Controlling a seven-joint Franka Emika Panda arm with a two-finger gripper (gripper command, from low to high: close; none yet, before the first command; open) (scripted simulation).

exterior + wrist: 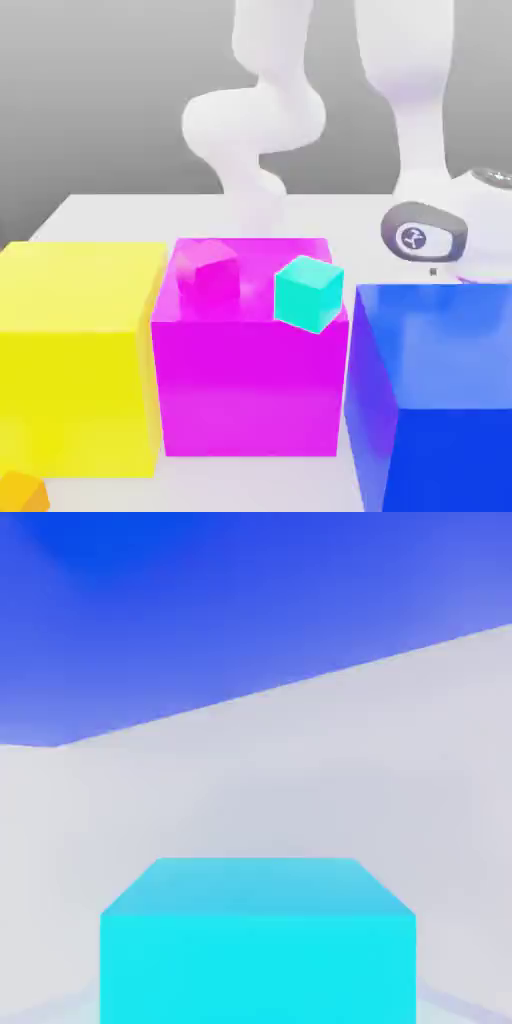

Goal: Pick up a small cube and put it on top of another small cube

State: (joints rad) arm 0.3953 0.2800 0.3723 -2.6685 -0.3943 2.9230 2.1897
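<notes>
Three big cubes stand in a row before us on the pale table in the exterior view: a yellow cube at that view's left, a magenta cube in the middle, and a deep-blue cube at its right. On the magenta cube's top we see a small pink cube and, just beside it toward the right edge, a small turquoise cube, tilted. A small orange cube peeks in at the bottom corner on the exterior view's left. The white arm bends down behind the blue cube, and its hand sinks out of sight behind that cube's top edge. From the hand view we find the small sky-blue cube close up and centred under the camera, resting on the white table, with the deep-blue cube's wall rising beyond it. We read the jaws as drawn in to their narrowest; the fingers themselves are hidden from us, so we cannot tell whether they are clamped on the sky-blue cube.
</notes>
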